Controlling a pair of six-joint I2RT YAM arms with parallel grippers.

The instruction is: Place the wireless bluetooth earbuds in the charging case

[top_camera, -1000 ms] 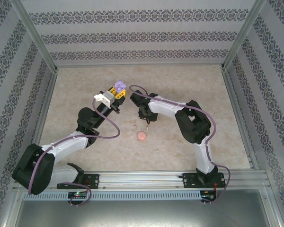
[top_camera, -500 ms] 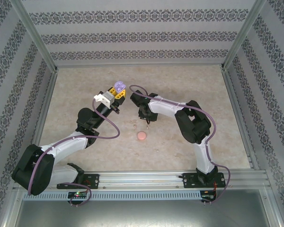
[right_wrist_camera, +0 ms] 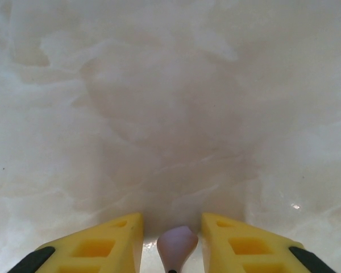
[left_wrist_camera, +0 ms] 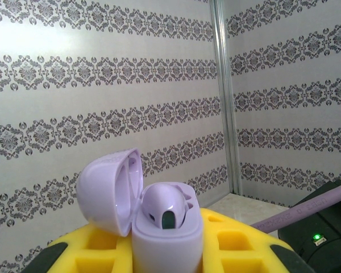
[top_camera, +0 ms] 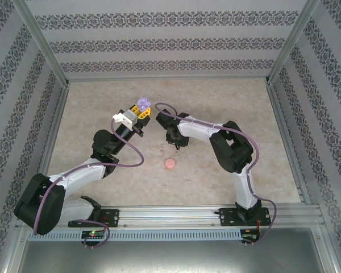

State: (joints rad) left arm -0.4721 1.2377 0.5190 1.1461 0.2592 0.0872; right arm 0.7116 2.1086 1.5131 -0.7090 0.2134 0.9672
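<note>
My left gripper (left_wrist_camera: 167, 242) is raised above the table, shut on the lilac charging case (left_wrist_camera: 165, 227). The case's lid (left_wrist_camera: 108, 187) stands open and one purple earbud (left_wrist_camera: 165, 207) sits in it. From above, the case (top_camera: 142, 103) shows at the tip of the left gripper (top_camera: 140, 111). My right gripper (top_camera: 176, 148) points down at the table just right of it. Its yellow fingers (right_wrist_camera: 102, 244) stand either side of a second purple earbud (right_wrist_camera: 177, 244) on the table. A small gap shows on each side of the bud, so the right gripper (right_wrist_camera: 171, 227) is open.
A round coral case (top_camera: 170, 164) lies on the marble table (top_camera: 227, 102) just in front of the right gripper. A tiny pale bud (top_camera: 163, 152) lies next to it. Patterned walls close in the back and both sides.
The right fingers have drawn slightly closer together round the purple earbud. Both arms stay where they were.
</note>
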